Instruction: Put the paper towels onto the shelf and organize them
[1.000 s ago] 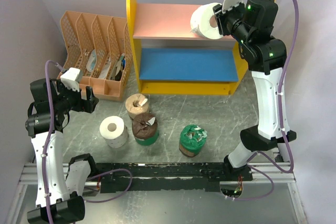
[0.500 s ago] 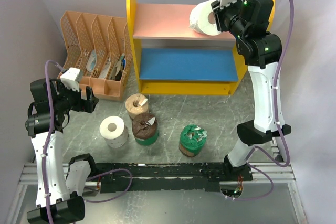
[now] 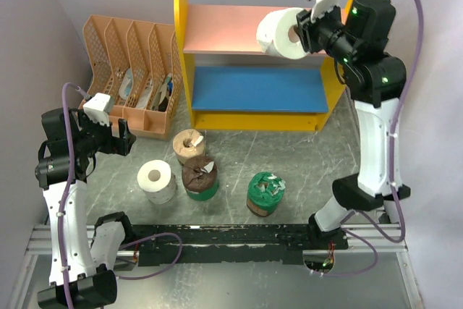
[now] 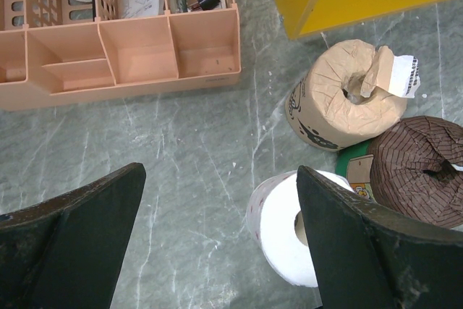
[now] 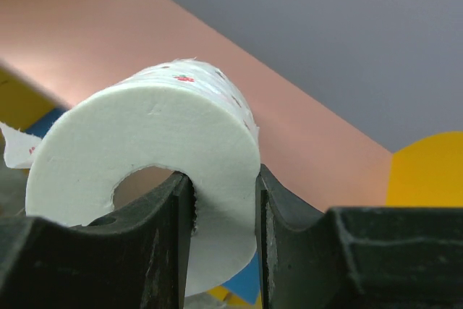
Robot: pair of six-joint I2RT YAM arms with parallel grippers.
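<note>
Left end effector [image 3: 123,137]: hangs well above the left side of the worktop [image 3: 304,150], fingers spread wide apart and holding nothing; in the left wrist view [image 4: 219,179] bare grey marbled surface shows between them.
File organizer [image 3: 108,41]: peach and slotted, at the back left just beside the shelf's left panel, with papers and small items in its slots [image 4: 137,48].
Standing white roll [image 3: 157,181]: upright on the worktop with its core up, the leftmost of the loose rolls; in the left wrist view [image 4: 278,229] it is partly hidden behind the right-hand finger.
Tan roll [image 3: 189,145]: upright on the worktop in front of the shelf's left corner, a loose flap sticking up from its core [image 4: 347,103].
Brown roll in green wrap [image 3: 200,177]: just in front of the tan roll and close beside the standing white roll [image 4: 416,171].
Shelf [image 3: 253,117]: at the back centre; pink upper board [image 3: 217,27] and blue lower board [image 3: 253,88] carry no roll resting on its own.
Second green-wrapped roll [image 3: 265,192]: stands alone on the worktop, apart to the right of the cluster.
Held white roll [image 3: 281,32]: on its side, core facing the arm, at the right front part of the pink upper board [image 5: 166,135]; whether it touches the board cannot be told.
Right end effector [image 3: 304,32]: raised to upper-board height, clamped on the held white roll's wall, one finger inside the core and one outside [image 5: 221,193].
</note>
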